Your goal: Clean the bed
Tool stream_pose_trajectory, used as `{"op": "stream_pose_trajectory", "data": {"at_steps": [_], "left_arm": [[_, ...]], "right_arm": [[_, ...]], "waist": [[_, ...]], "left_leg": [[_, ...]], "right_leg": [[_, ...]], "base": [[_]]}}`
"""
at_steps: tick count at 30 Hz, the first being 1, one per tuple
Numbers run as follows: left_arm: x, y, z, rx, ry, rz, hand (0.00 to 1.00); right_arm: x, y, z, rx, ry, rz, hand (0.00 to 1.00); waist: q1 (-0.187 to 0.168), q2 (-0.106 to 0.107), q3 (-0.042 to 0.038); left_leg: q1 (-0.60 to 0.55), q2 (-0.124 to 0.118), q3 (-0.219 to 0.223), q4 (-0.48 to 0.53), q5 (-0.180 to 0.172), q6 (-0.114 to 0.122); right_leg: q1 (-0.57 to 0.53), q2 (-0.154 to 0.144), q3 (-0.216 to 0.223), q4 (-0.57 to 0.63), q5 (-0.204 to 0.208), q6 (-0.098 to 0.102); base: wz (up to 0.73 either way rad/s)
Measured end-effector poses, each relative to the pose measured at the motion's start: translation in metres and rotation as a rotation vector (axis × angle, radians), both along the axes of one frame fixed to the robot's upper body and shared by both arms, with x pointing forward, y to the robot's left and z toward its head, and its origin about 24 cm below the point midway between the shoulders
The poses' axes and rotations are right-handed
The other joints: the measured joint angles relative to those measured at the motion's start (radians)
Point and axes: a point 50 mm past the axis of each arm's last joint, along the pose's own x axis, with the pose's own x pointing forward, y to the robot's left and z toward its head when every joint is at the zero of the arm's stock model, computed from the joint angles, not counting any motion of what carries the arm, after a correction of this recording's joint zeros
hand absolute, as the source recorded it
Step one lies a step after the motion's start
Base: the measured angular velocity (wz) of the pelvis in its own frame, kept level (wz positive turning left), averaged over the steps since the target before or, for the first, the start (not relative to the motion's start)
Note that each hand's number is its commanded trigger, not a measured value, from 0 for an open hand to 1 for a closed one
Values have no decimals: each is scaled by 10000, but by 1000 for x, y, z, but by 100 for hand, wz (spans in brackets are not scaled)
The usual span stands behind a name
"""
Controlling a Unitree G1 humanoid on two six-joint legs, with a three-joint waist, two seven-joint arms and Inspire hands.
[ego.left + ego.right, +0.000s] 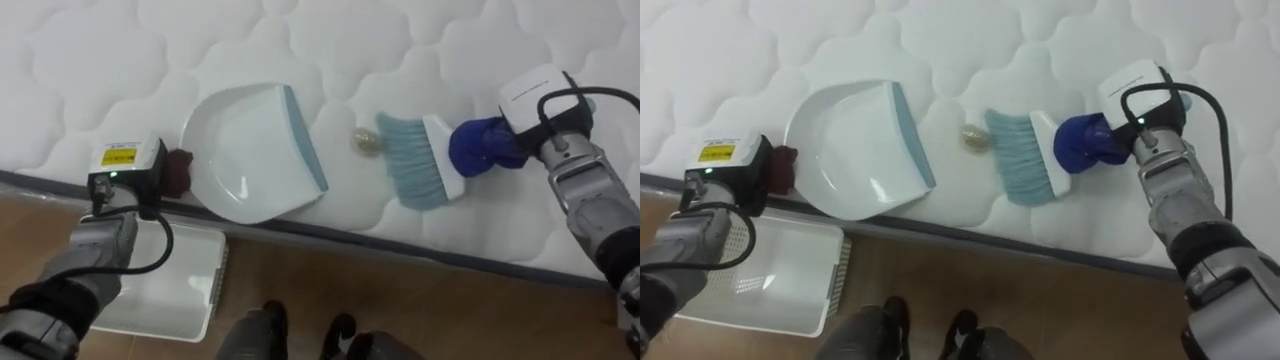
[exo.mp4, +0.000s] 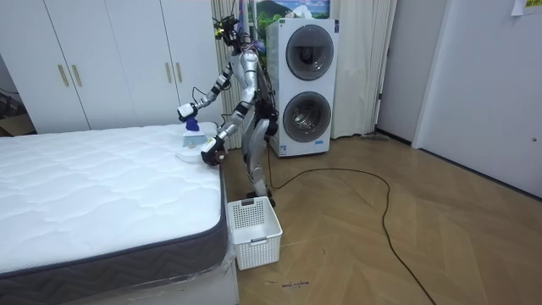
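Closest to you is the white plastic basket with holes (image 1: 165, 290). It sits on the brown wooden floor (image 1: 420, 300), right by the side of the bed.

Just above it, your robot's left hand (image 1: 128, 172) is at the edge of the white quilted mattress (image 1: 120, 60). It is touching the dark red handle (image 1: 180, 170) of the white plastic dustpan with a grey-blue lip (image 1: 250, 150). You cannot tell if the hand is gripping the handle, because that part is hidden. The dustpan lies flat on the mattress, with its lip facing the robot's right.

A small crumpled ball of rubbish (image 1: 366, 140) lies on the mattress between the dustpan's lip and the hand brush with pale blue bristles (image 1: 412, 162). It is closer to the bristles.

The brush's dark blue handle (image 1: 480, 145) goes up under the right hand (image 1: 540, 98). That hand is gripping it.

From across the room, you see the robot standing beside the bed, leaning over it. Two stacked white washing machines (image 2: 303, 85) stand behind it.
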Motion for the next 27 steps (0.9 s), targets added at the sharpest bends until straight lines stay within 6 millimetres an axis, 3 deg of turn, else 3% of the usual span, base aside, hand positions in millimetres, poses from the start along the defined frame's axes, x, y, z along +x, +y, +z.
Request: {"op": "stream_pose_trajectory", "data": {"at_steps": [6,9,11,17,27], "left_arm": [[0,-5,-3,-5,-3,-150,100],[0,-5,-3,-2,22,-135,100],[0,-9,-4,-103,6,-201,100],[1,-17,-5,-330,-48,-605,100],[1,-22,-6,-203,14,-1113,100]], "right_arm": [[5,14,8,1496,-933,167,100],[10,40,10,3345,-1409,534,100],[11,70,2,4627,-1158,1014,100],[8,114,4,6791,-197,2298,100],[0,137,-7,8353,1457,2772,100]], "waist": [[-147,0,10],[-225,13,19],[-168,80,68],[81,102,82],[80,104,74]], "left_leg": [[-7,5,127,-146,-1,-8],[41,13,169,-178,8,-24],[35,12,168,-190,13,-28],[-254,-121,101,-186,40,6],[-251,-231,20,76,68,54]], "right_leg": [[-119,0,92,-9,27,-48],[-115,0,127,-3,41,-74],[-131,-12,119,6,42,-76],[-530,-171,140,303,17,-32],[-531,-216,550,590,-80,141]], "base": [[-4],[-4],[0],[7],[6]]}}
